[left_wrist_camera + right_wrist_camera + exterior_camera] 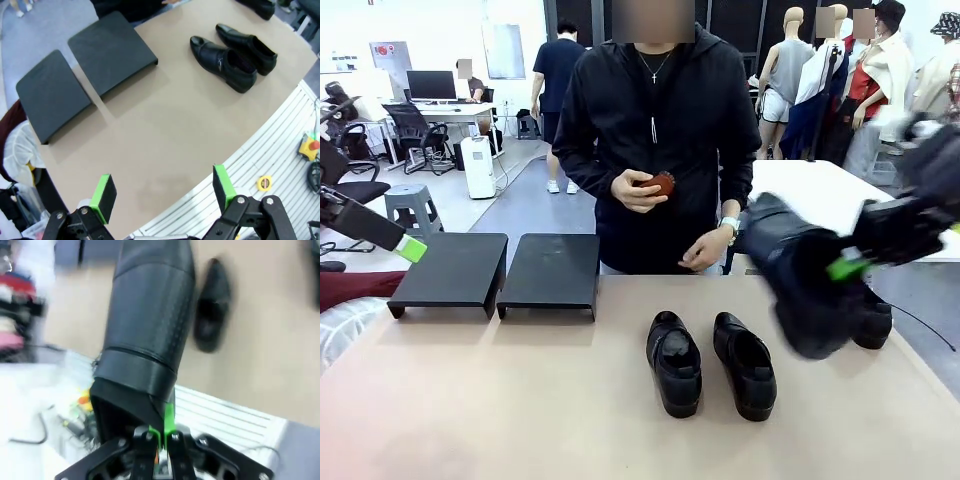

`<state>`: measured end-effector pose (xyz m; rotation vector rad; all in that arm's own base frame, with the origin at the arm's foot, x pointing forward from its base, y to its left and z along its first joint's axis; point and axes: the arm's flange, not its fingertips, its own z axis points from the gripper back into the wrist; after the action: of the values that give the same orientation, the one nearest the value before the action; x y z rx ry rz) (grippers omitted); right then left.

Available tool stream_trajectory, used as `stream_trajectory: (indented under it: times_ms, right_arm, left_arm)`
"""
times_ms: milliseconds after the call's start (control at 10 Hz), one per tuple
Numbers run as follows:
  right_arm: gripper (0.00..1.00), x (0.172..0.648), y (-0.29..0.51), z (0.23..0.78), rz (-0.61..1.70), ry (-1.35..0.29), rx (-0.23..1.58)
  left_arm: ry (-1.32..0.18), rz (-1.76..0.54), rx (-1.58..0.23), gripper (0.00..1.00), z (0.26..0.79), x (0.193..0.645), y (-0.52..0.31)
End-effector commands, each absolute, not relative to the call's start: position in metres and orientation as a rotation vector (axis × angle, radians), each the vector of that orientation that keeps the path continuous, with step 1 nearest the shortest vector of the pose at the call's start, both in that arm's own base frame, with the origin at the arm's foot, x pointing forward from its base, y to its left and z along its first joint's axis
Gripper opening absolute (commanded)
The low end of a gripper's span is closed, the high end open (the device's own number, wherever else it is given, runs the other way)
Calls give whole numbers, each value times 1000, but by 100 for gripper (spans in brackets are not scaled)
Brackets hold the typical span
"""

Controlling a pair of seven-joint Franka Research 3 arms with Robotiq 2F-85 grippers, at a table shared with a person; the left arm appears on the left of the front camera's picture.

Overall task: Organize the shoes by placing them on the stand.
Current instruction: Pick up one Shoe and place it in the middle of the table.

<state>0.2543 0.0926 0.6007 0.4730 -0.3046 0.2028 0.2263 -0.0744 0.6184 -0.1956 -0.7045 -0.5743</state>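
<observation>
Above the desk (520, 400) at 3 o'clock, the right jaws pinch a lifted black shoe (810, 290), apparently at its heel, while the left jaws hang spread; next, a carry to the bare table in front of the stands (552, 262) at 10 o'clock.

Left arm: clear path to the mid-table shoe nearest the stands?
Probably yes. The left gripper is open and empty, with bare table between it and that mid-table shoe. The right gripper, shut on a lifted shoe, is farther right.
</observation>
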Motion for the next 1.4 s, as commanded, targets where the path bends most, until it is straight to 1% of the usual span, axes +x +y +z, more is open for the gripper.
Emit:
stream_trajectory:
  times_ms: [0, 100, 300, 400, 500, 700, 800, 900, 1100, 1300]
  right_arm:
    - [0, 275, 180, 582, 360, -270, 533]
    - [0, 281, 224, 567, 404, -219, 561]
    - [0, 287, 295, 518, 449, -26, 605]
    - [0, 287, 317, 492, 397, -3, 576]
    - [0, 288, 332, 467, 277, -88, 537]
    - [0, 289, 362, 426, 166, -126, 514]
    - [0, 299, 381, 404, 99, -157, 485]
    - [0, 311, 395, 388, 41, -245, 461]
    - [0, 322, 408, 369, 32, -262, 378]
    - [0, 321, 412, 361, 66, -231, 363]
  left_arm:
    - [-706, -576, -211, 100, 617, 226, -74]
    - [-706, -576, -211, 100, 617, 226, -74]
    - [-706, -576, -211, 100, 617, 226, -74]
    - [-706, -576, -211, 100, 617, 226, -74]
    - [-706, -576, -211, 100, 617, 226, -74]
    - [-706, -576, -211, 100, 617, 226, -74]
    - [-706, -576, -211, 100, 617, 226, -74]
    - [-706, -576, -211, 100, 617, 226, -74]
    - [-706, -576, -211, 100, 617, 226, -74]
    - [-706, -576, -211, 100, 617, 226, -74]
